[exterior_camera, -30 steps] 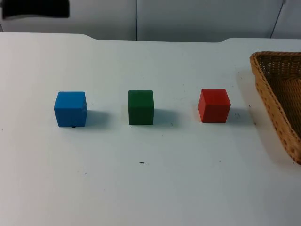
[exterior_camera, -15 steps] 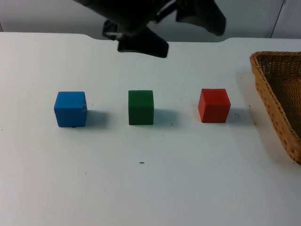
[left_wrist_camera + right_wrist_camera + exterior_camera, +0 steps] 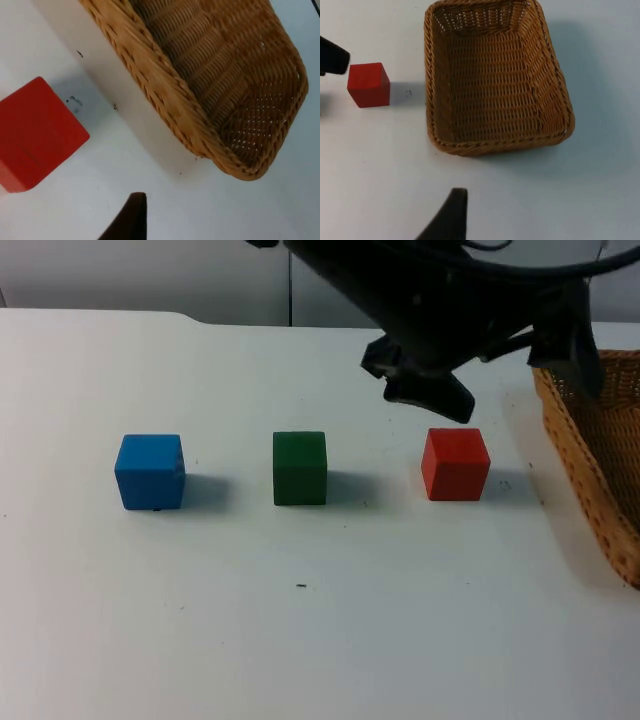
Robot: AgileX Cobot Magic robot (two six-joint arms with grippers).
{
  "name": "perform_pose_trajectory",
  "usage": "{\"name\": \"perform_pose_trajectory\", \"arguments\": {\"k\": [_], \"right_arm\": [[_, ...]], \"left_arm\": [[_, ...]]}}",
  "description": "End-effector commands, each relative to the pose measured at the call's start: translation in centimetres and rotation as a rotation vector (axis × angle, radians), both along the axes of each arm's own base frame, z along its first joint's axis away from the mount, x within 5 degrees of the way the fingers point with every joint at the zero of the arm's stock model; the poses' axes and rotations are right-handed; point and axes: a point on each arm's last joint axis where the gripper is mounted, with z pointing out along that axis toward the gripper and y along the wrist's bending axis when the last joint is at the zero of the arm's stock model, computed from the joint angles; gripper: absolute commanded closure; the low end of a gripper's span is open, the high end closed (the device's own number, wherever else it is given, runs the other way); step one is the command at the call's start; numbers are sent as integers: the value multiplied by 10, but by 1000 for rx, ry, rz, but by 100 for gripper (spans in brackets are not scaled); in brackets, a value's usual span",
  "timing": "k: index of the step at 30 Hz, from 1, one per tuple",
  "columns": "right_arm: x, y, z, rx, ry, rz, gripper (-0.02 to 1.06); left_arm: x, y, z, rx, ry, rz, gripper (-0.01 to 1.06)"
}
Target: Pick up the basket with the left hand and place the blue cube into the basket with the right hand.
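The left gripper (image 3: 480, 370) hangs above the white table (image 3: 300, 640), between the red cube (image 3: 455, 464) and the wicker basket (image 3: 600, 455), fingers spread apart and holding nothing; the basket sits at the table's right edge; the blue cube (image 3: 150, 472) stands far left, beside the green cube (image 3: 300, 468); the right gripper (image 3: 451, 212) hovers near the basket, and how wide it stands cannot be told.

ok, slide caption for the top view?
Left tool above red cube, nearing basket; blue cube untouched.
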Motion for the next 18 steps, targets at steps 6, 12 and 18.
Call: {"name": "perform_pose_trajectory", "arguments": {"k": [6,12,18], "right_arm": [[1,0,2,8,1,-10,1],[1,0,2,15,5,-16,1],[0,0,1,16,20,-17,1]], "left_arm": [[4,-20,-20,17,38,-9,1],[8,-37,-36,14,62,-13,1],[10,-53,-43,44,51,-7,1]]}}
